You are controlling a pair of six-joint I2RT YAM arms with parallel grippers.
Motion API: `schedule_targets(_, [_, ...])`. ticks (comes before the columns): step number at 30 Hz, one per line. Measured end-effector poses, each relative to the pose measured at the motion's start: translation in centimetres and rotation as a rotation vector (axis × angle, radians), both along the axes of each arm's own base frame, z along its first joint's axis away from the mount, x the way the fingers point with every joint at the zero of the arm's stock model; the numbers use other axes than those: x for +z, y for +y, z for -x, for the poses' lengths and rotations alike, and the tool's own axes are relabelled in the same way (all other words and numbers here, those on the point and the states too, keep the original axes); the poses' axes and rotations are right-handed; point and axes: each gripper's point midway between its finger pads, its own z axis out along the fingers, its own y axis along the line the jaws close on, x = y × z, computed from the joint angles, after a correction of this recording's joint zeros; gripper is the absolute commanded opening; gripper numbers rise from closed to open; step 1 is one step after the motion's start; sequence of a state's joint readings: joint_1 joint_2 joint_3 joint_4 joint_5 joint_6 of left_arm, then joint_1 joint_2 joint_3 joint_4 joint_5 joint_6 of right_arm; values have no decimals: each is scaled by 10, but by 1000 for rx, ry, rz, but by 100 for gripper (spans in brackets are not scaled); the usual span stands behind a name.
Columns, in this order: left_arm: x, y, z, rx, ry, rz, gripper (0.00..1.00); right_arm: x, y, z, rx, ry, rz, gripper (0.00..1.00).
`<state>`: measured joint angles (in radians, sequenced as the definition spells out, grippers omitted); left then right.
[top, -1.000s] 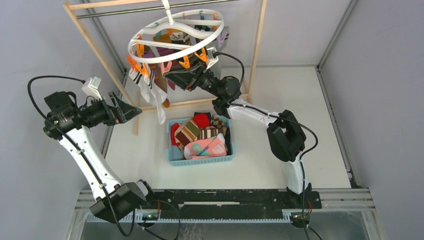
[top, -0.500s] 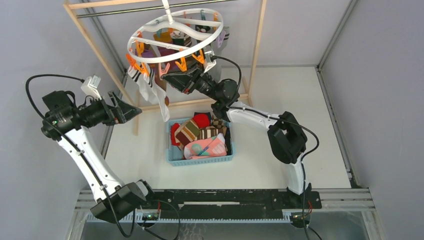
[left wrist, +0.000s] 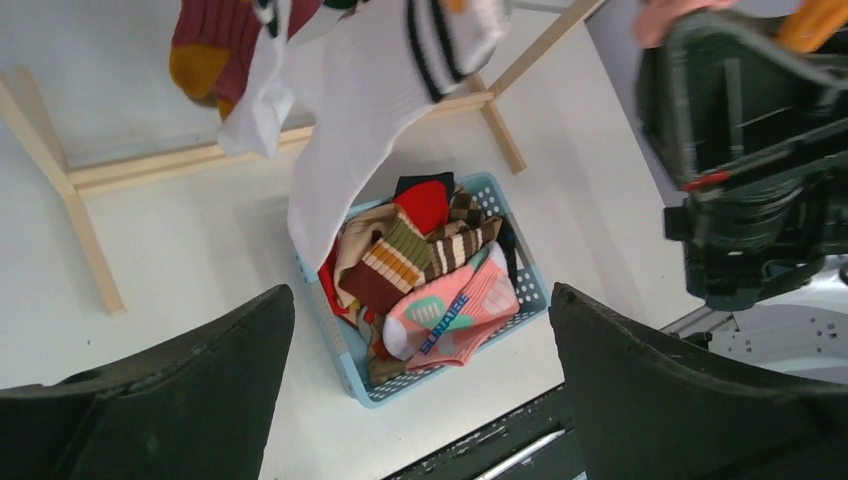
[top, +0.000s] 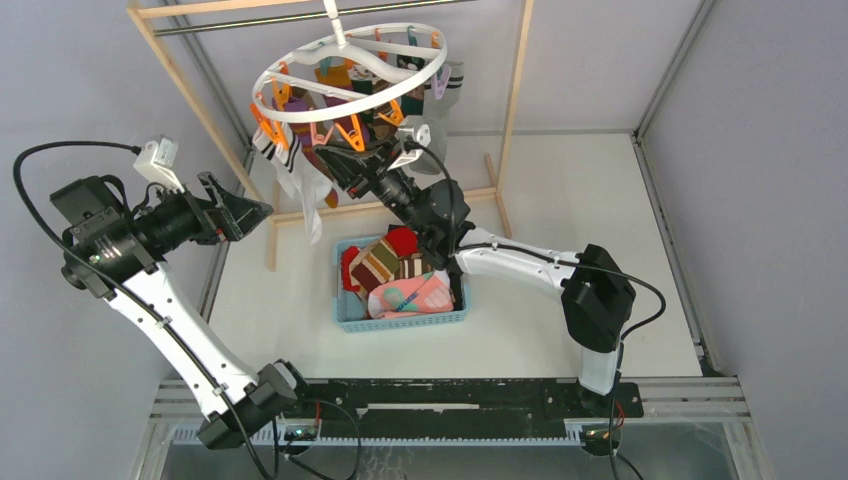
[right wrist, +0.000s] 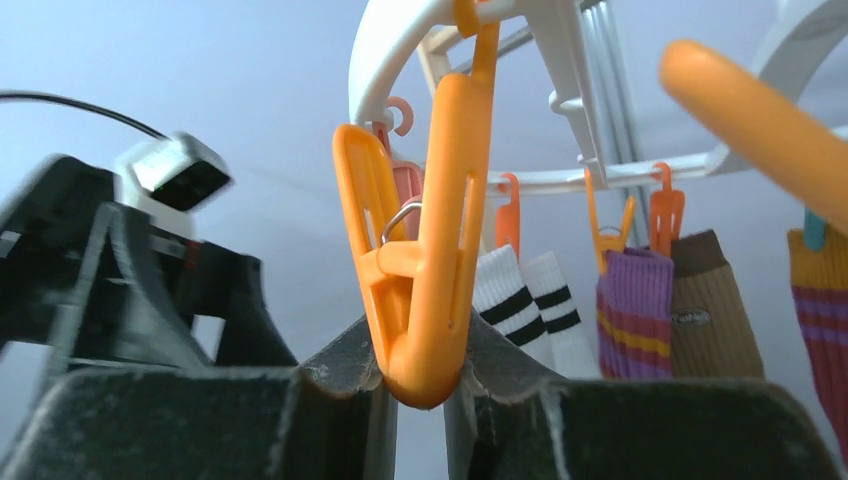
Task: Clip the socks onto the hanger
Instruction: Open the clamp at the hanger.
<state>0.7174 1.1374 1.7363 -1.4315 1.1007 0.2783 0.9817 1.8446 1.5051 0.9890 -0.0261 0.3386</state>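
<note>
**Ana:** While the right gripper [right wrist: 415,365] is up at the hanger [right wrist: 390,40], what has it got?

**Ben:** Its two fingers press in on the lower end of an orange clip [right wrist: 430,250] that dangles from the white ring. The clip sits between them and touches both.

**Ana:** Where is the hanger, taking the basket [top: 400,323] as the mark?

**Ben:** Above the basket and behind it, on the side away from the arm bases, hung inside the wooden rack [top: 515,90].

**Ana:** And the left gripper [left wrist: 420,300]?

**Ben:** Left of the basket and raised above it. Its fingers are spread wide with nothing between them, and its camera looks down into the basket.

**Ana:** The socks [top: 400,270]?

**Ben:** Most lie heaped in the basket: red, brown-striped, pink. Several already hang from clips. A white sock [left wrist: 380,110] with black bands hangs up behind the basket's left side. A purple sock [right wrist: 635,320] with orange stripes and a brown sock [right wrist: 715,310] hang side by side further round the ring.

**Ana:** Any writing?

**Ben:** The pink sock [left wrist: 455,315], on the near side of the basket, has blue capitals that start with SUN. I cannot read the later letters with any certainty. The brown sock has a small dark label just below its cuff, too small to read.
</note>
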Motion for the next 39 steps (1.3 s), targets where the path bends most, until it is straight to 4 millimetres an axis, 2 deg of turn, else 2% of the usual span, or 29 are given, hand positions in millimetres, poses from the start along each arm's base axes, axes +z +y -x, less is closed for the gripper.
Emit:
schedule_targets(3, [15,-10,7,-17,-50,-11,100,-6,3,-5,-72,0,32,0])
schedule_targets(9, [48,-45,32,-87,-201,-46,99,-10,10,-16,-138,-15,75,0])
schedule_targets(14, [69,-77,47,-190,-362,-112,92,-13,12,-17,-157,-34,101,0])
schedule_targets(16, [83,-84,48,-210,-422,-129,89,-13,12,-16,-160,-38,105,0])
schedule_targets(18, [96,-86,41,-213,-471,-143,88,-13,13,-15,-164,-44,110,0])
schedule_targets(21, [103,-82,22,-195,-491,-155,87,-14,15,-13,-166,-50,117,0])
schedule_targets(29, [96,-74,-32,-129,-465,-193,84,-11,17,-10,-166,-63,120,0])
schedule_targets(39, [89,-81,-50,-150,-448,-190,85,-8,20,-7,-163,-71,128,0])
